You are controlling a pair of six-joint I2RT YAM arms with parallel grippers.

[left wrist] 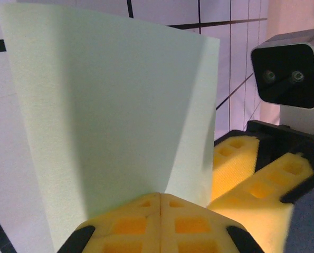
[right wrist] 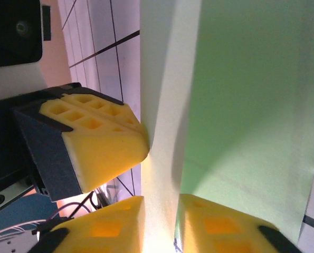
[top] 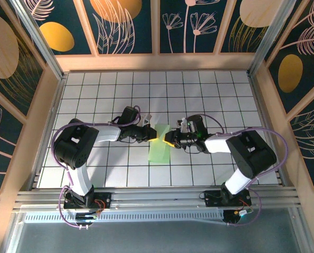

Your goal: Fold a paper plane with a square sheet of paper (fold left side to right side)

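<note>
The square sheet of paper (top: 159,148) sits near the middle of the white gridded tabletop (top: 199,95), a pale green strip running from 12 to 6 o'clock between the two hands. From above, its creases are too small to read. It is also unclear whether its 6 o'clock end lies flat on the tiles or hangs just clear.

In the left wrist view the paper (left wrist: 109,105) stands up as two faces meeting along a shadowed fold. Its lowest part is hidden behind the yellow pads, and its 9 o'clock edge is cut off by the bottom of the frame. In the right wrist view the paper (right wrist: 241,95) runs top to bottom, with its 12 o'clock edge out of frame. The layers near the pads blur into one bright band.

The left hand (top: 152,136) is at the sheet's 10 o'clock. Its pads (left wrist: 130,224) are pressed together with no gap, pinching the paper where the fold comes down to them.

The right hand (top: 170,141) is at the sheet's 3 o'clock. Its pads (right wrist: 220,226) sit close on either side of the paper and are closing on it edge-on. How many layers lie between them cannot be made out.

One of the left hand's pads (right wrist: 98,139) touches the sheet at 9 o'clock, just beside the right hand (right wrist: 161,221).

The right hand (left wrist: 254,176) is partly hidden by the paper's edge, with its wrist camera (left wrist: 286,71) above it at 2 o'clock.
</note>
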